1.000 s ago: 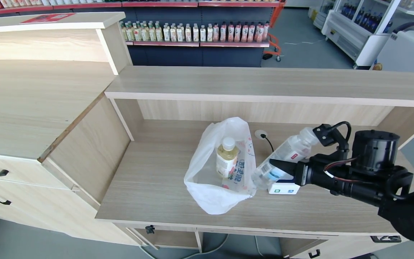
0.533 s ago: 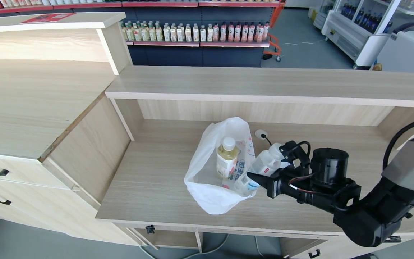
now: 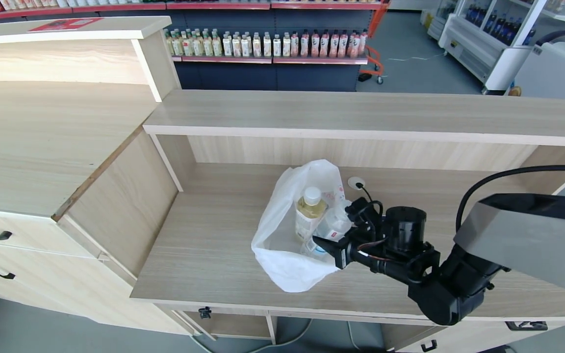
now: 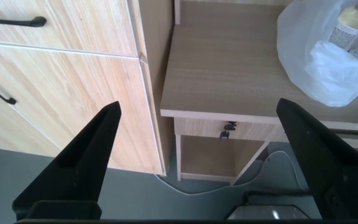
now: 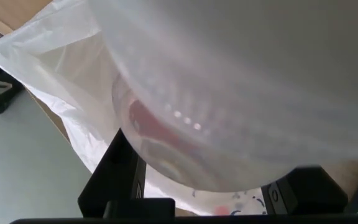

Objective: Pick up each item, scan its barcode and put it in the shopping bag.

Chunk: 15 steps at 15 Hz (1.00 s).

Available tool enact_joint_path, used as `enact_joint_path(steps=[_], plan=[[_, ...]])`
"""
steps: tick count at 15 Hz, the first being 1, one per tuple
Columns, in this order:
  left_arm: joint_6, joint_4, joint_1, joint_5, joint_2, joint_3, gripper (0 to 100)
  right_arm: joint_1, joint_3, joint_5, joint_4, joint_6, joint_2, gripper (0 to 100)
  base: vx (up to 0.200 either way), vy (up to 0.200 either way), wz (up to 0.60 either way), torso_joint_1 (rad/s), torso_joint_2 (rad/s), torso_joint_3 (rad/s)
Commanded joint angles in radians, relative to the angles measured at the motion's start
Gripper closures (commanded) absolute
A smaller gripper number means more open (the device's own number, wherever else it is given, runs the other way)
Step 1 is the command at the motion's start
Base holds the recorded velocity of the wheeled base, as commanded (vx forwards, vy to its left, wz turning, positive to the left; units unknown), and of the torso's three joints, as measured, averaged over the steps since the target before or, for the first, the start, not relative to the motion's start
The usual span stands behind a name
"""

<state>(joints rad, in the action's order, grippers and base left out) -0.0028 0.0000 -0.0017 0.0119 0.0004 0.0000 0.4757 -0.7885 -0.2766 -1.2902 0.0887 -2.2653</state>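
Right gripper [image 3: 328, 240] is closed on the clear bottle [image 3: 332, 227] around its body. In the right wrist view both fingers [image 5: 120, 175] press the bottle's [image 5: 241, 93] sides, opened only to the bottle's width. The bottle is tilted, base end toward near-left, at the right edge of the bag [image 3: 282, 245] and just beside the tea bottle [image 3: 310, 212]. Can't tell if the base is past the bag's rim or only against the plastic. The tea bottle stands upright inside the bag. The bag sits mid-counter [image 3: 214, 255] with its mouth open upward, and white plastic [image 5: 55, 68] shows behind the bottle from the wrist. Left gripper [image 4: 199, 109] has its fingers [image 4: 86, 162] spread wide with nothing between them and nothing touching. It hangs off the counter's near-left corner [image 4: 229, 87], beside the drawers [image 4: 61, 93], well apart from the bag [image 4: 319, 59].
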Motion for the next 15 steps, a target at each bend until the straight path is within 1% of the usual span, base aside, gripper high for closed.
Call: enact_joint_path(steps=[1,4,6,7,10,12,15], plan=[[0.0,0.0,0.0,0.0,0.0,0.0,0,0.001,-0.008,-0.001,-0.015,0.028,-0.059,100,0.0,0.0,0.0,0.0,0.0,0.0],[0.0,0.0,0.0,0.0,0.0,0.0,0,0.011,-0.035,-0.001,-0.043,0.039,-0.1,100,0.0,0.0,0.0,0.0,0.0,0.0],[0.0,0.0,0.0,0.0,0.0,0.0,0,0.011,-0.041,-0.001,-0.061,0.072,-0.117,100,0.0,0.0,0.0,0.0,0.0,0.0],[0.0,0.0,0.0,0.0,0.0,0.0,0,0.014,-0.043,-0.003,-0.061,0.077,-0.117,0,0.0,0.0,0.0,0.0,0.0,0.0],[0.0,0.0,0.0,0.0,0.0,0.0,0,0.018,-0.038,-0.006,-0.066,0.036,-0.091,0,0.0,0.0,0.0,0.0,0.0,0.0],[0.0,0.0,0.0,0.0,0.0,0.0,0,0.018,-0.04,-0.009,-0.055,-0.05,-0.043,0,0.0,0.0,0.0,0.0,0.0,0.0],[0.0,0.0,0.0,0.0,0.0,0.0,0,0.011,-0.035,-0.018,-0.031,-0.116,0.015,0,0.0,0.0,0.0,0.0,0.0,0.0]])
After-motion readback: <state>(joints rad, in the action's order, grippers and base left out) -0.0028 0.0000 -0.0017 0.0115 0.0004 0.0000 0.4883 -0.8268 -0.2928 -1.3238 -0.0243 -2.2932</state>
